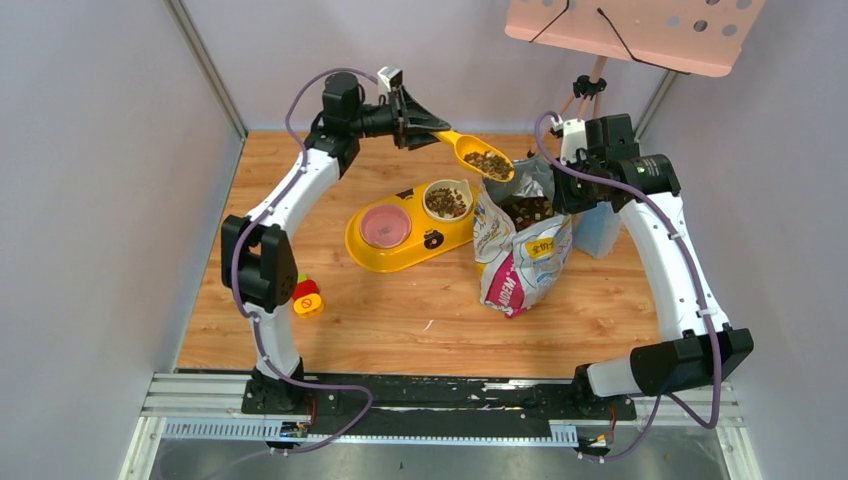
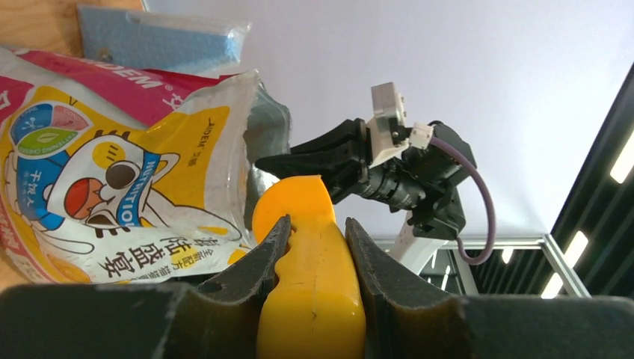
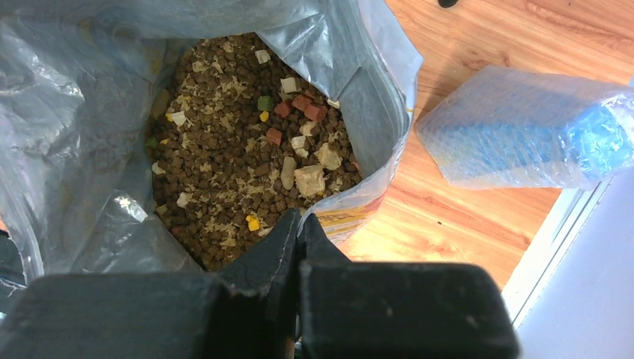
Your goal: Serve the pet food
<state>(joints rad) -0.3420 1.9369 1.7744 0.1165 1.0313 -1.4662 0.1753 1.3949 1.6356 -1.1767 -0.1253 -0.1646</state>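
Observation:
My left gripper [image 1: 438,130] is shut on the handle of a yellow scoop [image 1: 484,158], which hangs in the air between the feeder and the bag. The scoop carries a heap of brown pet food [image 1: 490,164]. From the left wrist, the handle [image 2: 314,292] fills the gap between the fingers [image 2: 258,258]. More pet food fills the white bowl [image 1: 447,201] in the yellow feeder [image 1: 372,258] and lies inside the open printed bag [image 1: 527,262]. My right gripper [image 3: 300,221] is shut on the bag's rim [image 3: 377,131], just above the kibble [image 3: 232,161].
The feeder's pink bowl [image 1: 385,225] sits left of the filled one. A blue wrapped packet [image 3: 523,127] lies on the wood beside the bag. A small red and yellow object [image 1: 307,298] rests near the left arm. Grey walls close in both sides.

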